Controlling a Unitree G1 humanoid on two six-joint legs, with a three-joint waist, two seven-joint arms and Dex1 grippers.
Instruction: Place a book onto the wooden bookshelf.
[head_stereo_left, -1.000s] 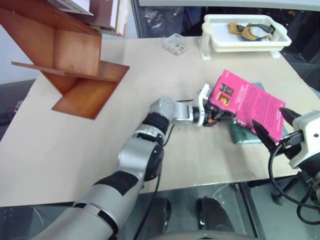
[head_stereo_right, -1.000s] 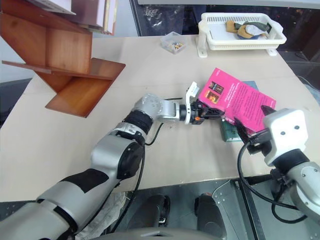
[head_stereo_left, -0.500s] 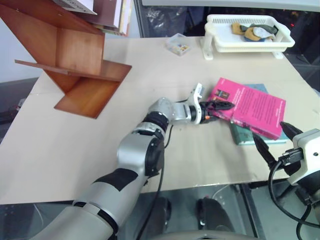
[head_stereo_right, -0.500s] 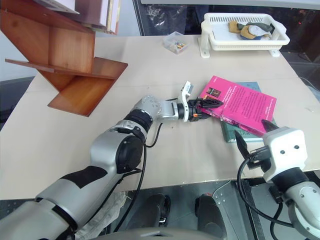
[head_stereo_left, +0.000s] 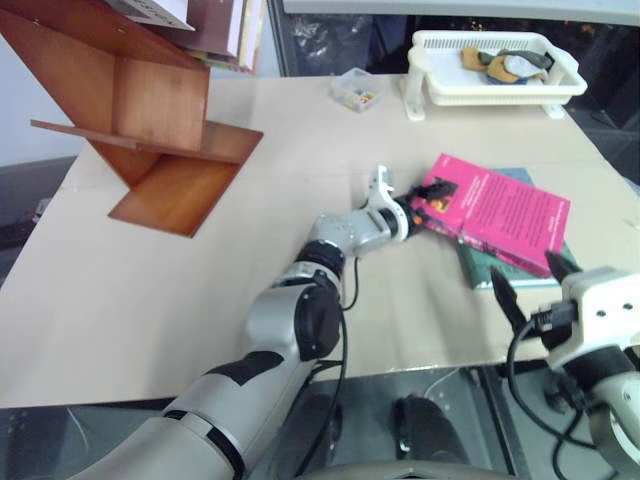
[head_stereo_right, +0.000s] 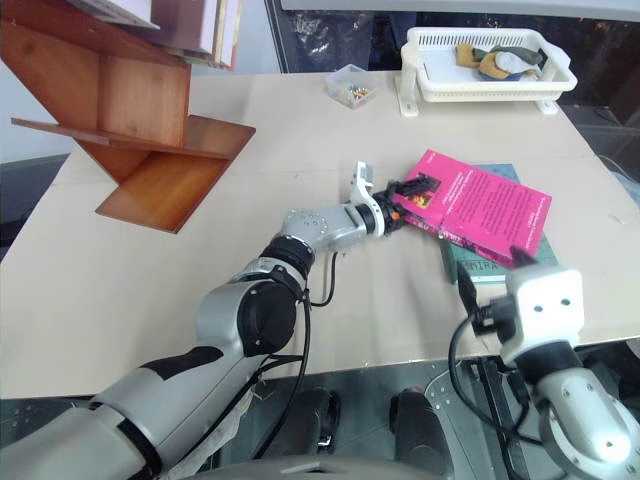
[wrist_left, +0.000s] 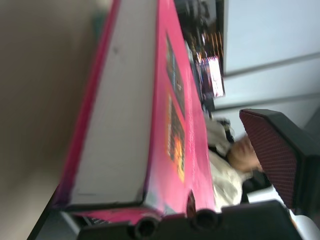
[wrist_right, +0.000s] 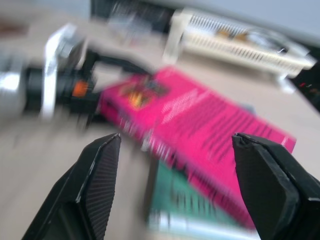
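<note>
Pink book (head_stereo_left: 500, 212) is seen lying flat on a green book (head_stereo_right: 472, 268) at the table's (head_stereo_left: 150, 290) right side, well apart from the wooden bookshelf (head_stereo_left: 140, 110) at far left. Left gripper (head_stereo_left: 418, 203) is set at the book's near corner, jaws spread wide about its thickness, nothing clamped. Right gripper (wrist_right: 175, 180) hovers near, jaws parted and empty. Step judged: pickup not yet secured. Next move is judged to require closing on the corner, lifting, then carrying across to the shelf
</note>
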